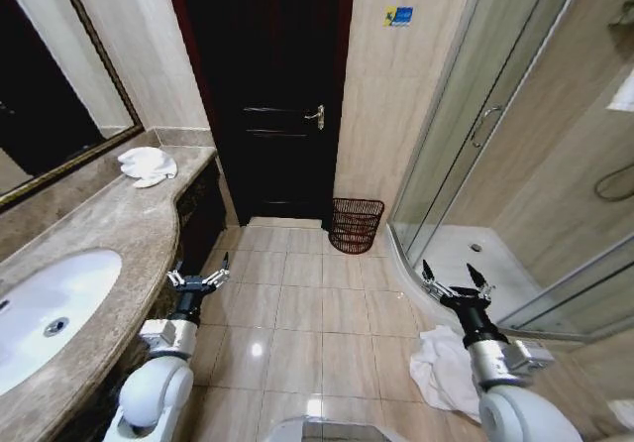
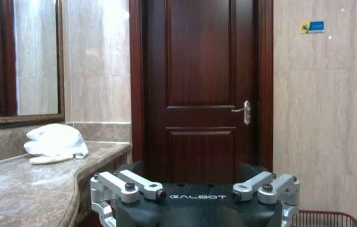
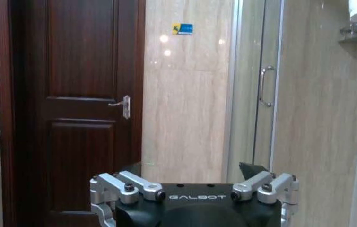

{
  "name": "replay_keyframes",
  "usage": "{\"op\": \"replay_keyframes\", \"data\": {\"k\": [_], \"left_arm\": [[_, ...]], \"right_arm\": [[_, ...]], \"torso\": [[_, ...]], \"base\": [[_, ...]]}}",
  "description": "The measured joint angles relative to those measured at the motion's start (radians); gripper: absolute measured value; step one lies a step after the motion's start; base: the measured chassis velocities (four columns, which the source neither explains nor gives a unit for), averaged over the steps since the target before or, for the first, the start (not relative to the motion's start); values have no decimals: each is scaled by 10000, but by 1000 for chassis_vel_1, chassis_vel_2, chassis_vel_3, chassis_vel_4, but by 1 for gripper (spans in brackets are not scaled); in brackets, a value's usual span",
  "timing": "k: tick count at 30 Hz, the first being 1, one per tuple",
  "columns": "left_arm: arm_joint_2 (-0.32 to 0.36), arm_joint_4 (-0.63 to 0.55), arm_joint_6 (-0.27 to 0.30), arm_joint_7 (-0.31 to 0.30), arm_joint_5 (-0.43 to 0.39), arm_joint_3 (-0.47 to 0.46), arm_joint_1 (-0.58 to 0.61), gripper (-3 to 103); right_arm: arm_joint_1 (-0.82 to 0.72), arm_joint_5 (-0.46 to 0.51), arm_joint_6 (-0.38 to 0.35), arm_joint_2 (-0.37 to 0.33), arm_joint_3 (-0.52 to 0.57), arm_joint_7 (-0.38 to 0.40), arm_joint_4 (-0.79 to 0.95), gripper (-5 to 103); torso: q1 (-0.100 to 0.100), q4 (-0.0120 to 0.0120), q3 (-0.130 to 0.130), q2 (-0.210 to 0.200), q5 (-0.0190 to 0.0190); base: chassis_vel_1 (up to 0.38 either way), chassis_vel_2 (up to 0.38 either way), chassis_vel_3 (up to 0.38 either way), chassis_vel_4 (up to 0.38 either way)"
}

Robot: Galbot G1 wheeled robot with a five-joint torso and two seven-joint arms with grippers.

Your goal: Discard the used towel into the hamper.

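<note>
Head view: soft, probably light towel point(image 1: 147, 165) at counter's point(image 1: 119, 234) far end, pinchable at any fold; left gripper point(image 1: 199, 279), right gripper point(image 1: 455, 284) spread, empty.

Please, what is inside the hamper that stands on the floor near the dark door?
Through the open wire of the hamper nothing is seen inside; its bottom is not clearly visible. One white towel lies on the counter, another on the floor. Both grippers, left and right, are open and hold nothing.
</note>
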Motion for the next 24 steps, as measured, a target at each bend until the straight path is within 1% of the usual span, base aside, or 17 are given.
{"op": "replay_keyframes", "data": {"k": [4,9,13,20,24], "left_arm": [[30,-131,58,46,50,-14,188,100],[29,-200,65,56,53,-28,271,100],[11,-223,67,57,60,-27,305,100],[-26,-203,-34,-15,363,-20,349,100],[-23,-227,-37,-39,390,-32,348,100]], "right_arm": [[-200,-172,180,215,-20,-25,-18,100],[-241,-175,201,235,19,73,19,100],[-239,-166,227,239,3,389,103,100],[-339,-106,280,225,29,410,152,100],[-459,-80,514,228,29,377,151,100]], "torso": [[0,0,0,0,-1],[0,0,0,0,0],[0,0,0,0,-1],[0,0,0,0,0],[0,0,0,0,0]], "base": [[0,0,0,0],[0,0,0,0],[0,0,0,0],[0,0,0,0],[0,0,0,0]]}}
